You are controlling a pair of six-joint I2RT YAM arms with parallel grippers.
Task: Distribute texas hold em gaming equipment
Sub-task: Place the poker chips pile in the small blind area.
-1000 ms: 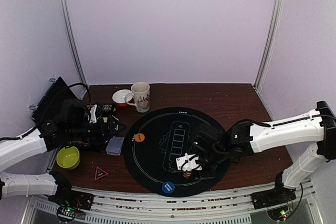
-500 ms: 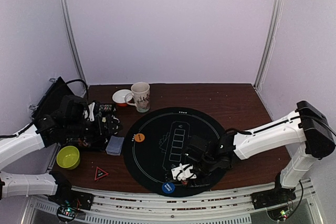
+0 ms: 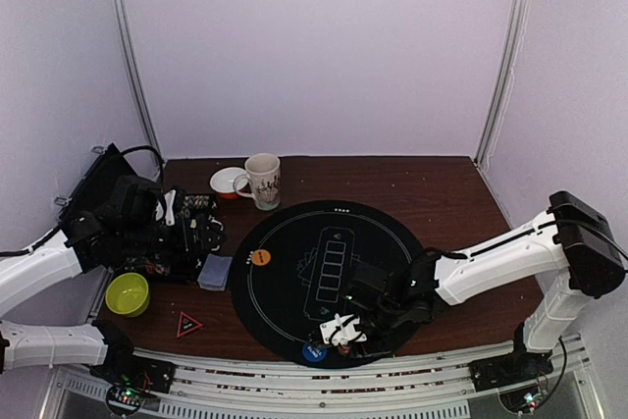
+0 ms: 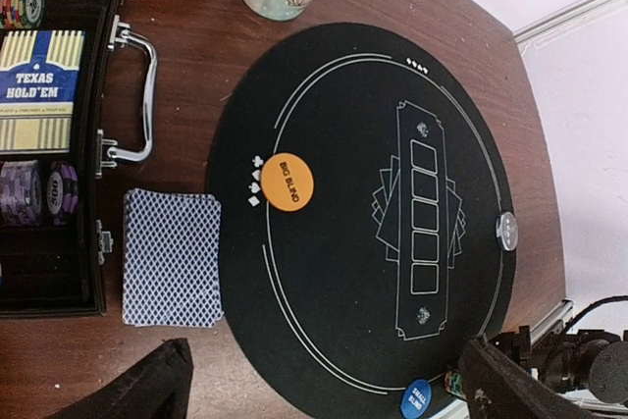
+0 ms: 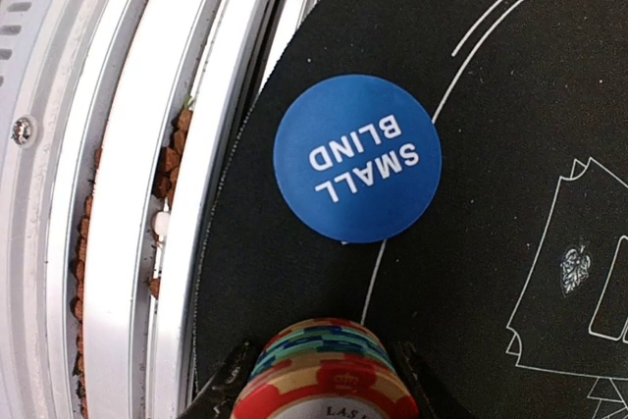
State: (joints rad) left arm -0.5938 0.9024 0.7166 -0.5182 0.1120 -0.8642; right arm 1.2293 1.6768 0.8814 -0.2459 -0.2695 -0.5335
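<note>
Step in hand: I judge this to be the placing of a chip stack at the near seat of the black mat (image 3: 334, 277), beside the blue "SMALL BLIND" disc (image 5: 357, 158).
Right gripper (image 3: 343, 331): my fingers are part-way closed on a small stack of striped poker chips (image 5: 329, 370); the wrist view shows the stack pinched between the two jaws, red and teal edges up.
Where the stack is: low over the mat's near rim, just beside the blue disc, close to the aluminium rails (image 5: 118, 144) of the table edge. I cannot tell whether the stack's bottom touches the mat.
Left gripper (image 4: 324, 380): my fingers stand wide apart and hold nothing; they hover above the left side of the table.
Other gear: card deck (image 4: 173, 258) with blue-patterned back lies on the wood between the open chip case (image 4: 49, 144) and the mat; orange "BIG BLIND" disc (image 4: 287, 183) sits on the mat's left side; a clear disc (image 4: 506, 231) sits at the far right rim.
Bystanders: mug (image 3: 262, 181), green bowl (image 3: 127, 293), red triangle (image 3: 187, 324).
Next move, as I judge it: settle the stack flat on the mat, spread my right fingers gently so the chips do not topple, then lift straight up.
</note>
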